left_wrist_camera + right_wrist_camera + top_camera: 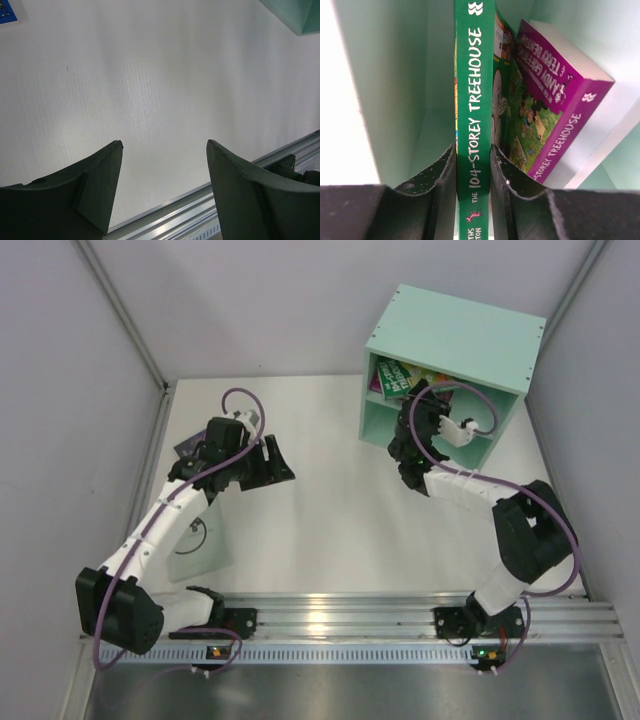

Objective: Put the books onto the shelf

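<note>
green spine first: the 104-storey treehouse book lay tilted in the shelf, and the right gripper was clamped narrow on that spine, one finger on each cover. that pinch looked chosen to slide the thin paperback in edge-on and lay it flat. the shelf sat at about one o'clock on the table, and from the overhead camera the books showed in its upper compartment. at three o'clock of the green book, the purple treehouse book lay flat with its cover toward the green one. between the green book and the mint wall at nine o'clock there was open room. over at ten o'clock on the table, the left gripper hung wide apart above bare surface, gripping nothing. a dark blue book peeked out beside that arm, so my read was two shelved and more to fetch.
</note>
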Controlling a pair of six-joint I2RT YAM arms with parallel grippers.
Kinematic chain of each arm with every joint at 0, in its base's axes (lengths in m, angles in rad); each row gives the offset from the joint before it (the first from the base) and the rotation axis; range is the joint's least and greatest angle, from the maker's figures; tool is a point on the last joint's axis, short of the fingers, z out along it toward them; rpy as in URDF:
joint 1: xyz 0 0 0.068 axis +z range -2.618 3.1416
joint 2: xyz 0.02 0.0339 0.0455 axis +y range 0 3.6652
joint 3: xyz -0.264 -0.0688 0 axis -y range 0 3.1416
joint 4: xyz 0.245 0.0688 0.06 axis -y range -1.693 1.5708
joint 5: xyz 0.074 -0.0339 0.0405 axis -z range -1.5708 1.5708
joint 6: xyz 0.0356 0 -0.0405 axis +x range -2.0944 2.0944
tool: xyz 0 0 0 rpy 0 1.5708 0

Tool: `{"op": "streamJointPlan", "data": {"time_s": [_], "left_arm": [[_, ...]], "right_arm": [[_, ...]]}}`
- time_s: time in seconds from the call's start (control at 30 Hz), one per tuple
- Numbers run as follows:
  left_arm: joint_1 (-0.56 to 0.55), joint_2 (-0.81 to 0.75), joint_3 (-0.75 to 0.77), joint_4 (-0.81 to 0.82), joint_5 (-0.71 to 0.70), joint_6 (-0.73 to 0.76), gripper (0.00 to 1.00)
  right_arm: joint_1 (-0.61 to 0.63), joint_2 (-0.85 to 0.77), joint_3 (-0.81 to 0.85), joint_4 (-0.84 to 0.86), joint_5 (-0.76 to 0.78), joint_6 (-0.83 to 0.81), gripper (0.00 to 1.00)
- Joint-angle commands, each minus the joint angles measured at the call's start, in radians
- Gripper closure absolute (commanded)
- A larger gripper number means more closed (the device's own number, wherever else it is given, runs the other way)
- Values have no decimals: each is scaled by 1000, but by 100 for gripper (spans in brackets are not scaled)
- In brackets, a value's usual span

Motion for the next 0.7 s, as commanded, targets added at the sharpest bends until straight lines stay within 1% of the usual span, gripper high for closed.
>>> {"op": "streamJointPlan", "data": {"time_s": [0.0,0.1,0.23,0.37,0.4,0.43,0.5,0.57,0.6,0.63,0.67], "left_arm": [[4,-39,27,41,-8,24,27],[4,-50,22,43,-17,21,27],[4,-55,22,52,-14,14,27],[4,-55,28,49,-20,12,27],[4,-58,27,49,-28,12,27],[4,-59,25,49,-29,12,27],[4,-67,18,48,-34,9,27],[4,-69,9,52,-34,3,27],[5,-70,6,51,-29,1,27],[4,-70,2,52,-28,0,27],[4,-72,1,52,-25,-2,27]], "right_arm": [[1,6,82,67,5,39,100],[13,5,78,23,0,59,100],[22,1,72,-48,-47,93,92],[24,3,50,-60,-121,102,87],[25,-5,42,-61,-133,108,84],[25,-11,29,-65,-143,111,80],[27,-25,15,-89,-161,117,75],[28,-40,1,-94,-167,122,74],[30,-54,-5,-92,-166,116,77],[30,-60,-16,-101,-163,114,96],[28,-68,-16,-117,-144,119,100]]}}
